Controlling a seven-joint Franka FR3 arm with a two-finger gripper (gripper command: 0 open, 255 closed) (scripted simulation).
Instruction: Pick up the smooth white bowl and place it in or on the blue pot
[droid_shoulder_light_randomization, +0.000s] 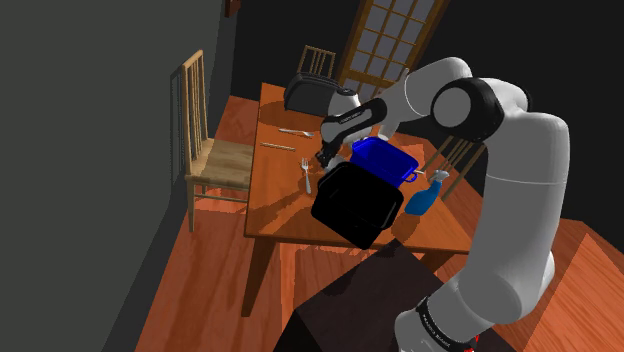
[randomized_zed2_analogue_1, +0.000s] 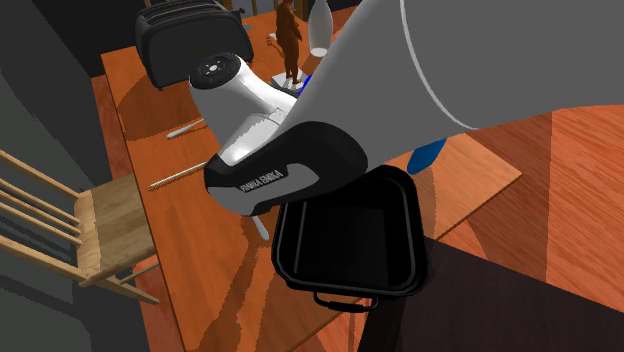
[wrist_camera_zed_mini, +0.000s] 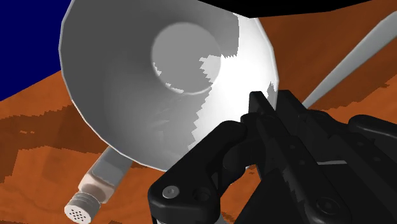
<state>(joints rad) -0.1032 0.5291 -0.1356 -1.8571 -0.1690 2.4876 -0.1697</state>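
the black gripper (wrist_camera_zed_mini: 266, 105) pinches the rim of the white bowl (wrist_camera_zed_mini: 140, 95), near the blue pot (wrist_camera_zed_mini: 25, 44).

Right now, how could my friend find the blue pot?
Find the wooden table with the black toaster at its far end. In the shoulder view, the blue pot sits beyond the big black pan; it is deeper blue than the spray bottle beside it.

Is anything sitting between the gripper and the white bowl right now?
Nothing. In the wrist view the gripper clasps the rim of the white bowl directly; the shaker lies at the bowl's other side.
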